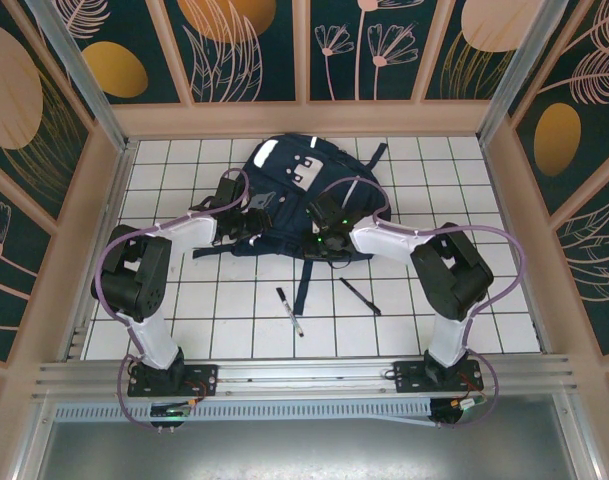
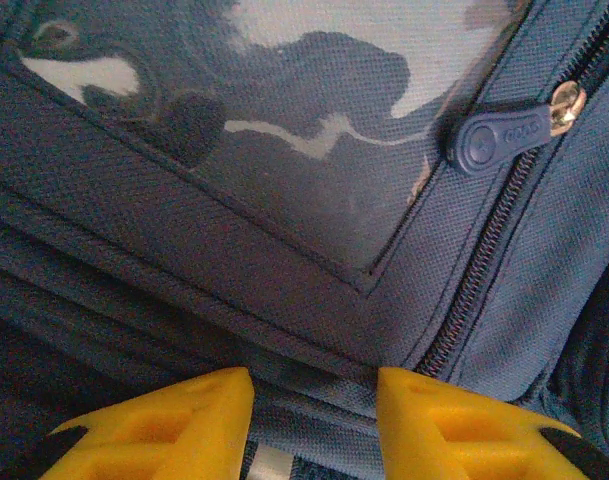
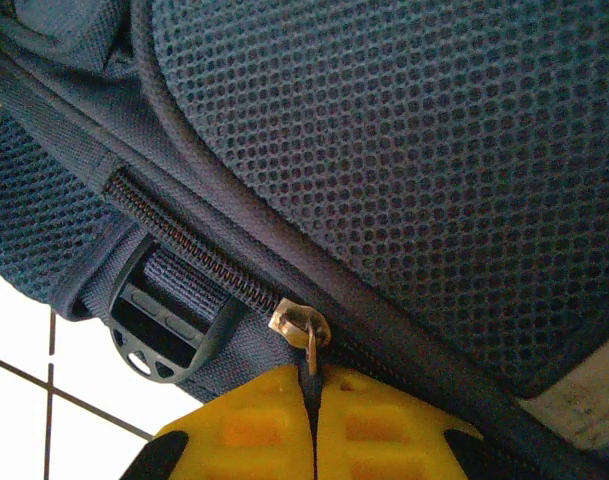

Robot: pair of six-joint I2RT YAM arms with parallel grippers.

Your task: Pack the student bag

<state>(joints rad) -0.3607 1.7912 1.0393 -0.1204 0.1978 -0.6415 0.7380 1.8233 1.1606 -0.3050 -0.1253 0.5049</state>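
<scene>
The yellow left jaws straddle a seam of the navy bag [image 2: 234, 250]; a zip pull [image 2: 504, 135] lies at the upper right.

Noted: left arm [image 1: 144, 285], right arm [image 1: 452, 280]: white shells, black joints, lilac cables [image 1: 109, 262]. Either side of the jaws, left gripper [image 2: 314, 400] and right gripper [image 3: 312, 395] fingers [image 2: 164, 425] yellow, pocketed, black outer corners.

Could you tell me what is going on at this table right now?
Two robot arms are working on the student bag, which lies flat on the tiled table. The right gripper is shut on a zip pull at the bag's edge. The left gripper rests against the bag's front, fingers apart with a fold of fabric between them; whether it pinches that is unclear. A black-and-white pen and a black pen lie on the table nearer the arms, not yet packed.
</scene>
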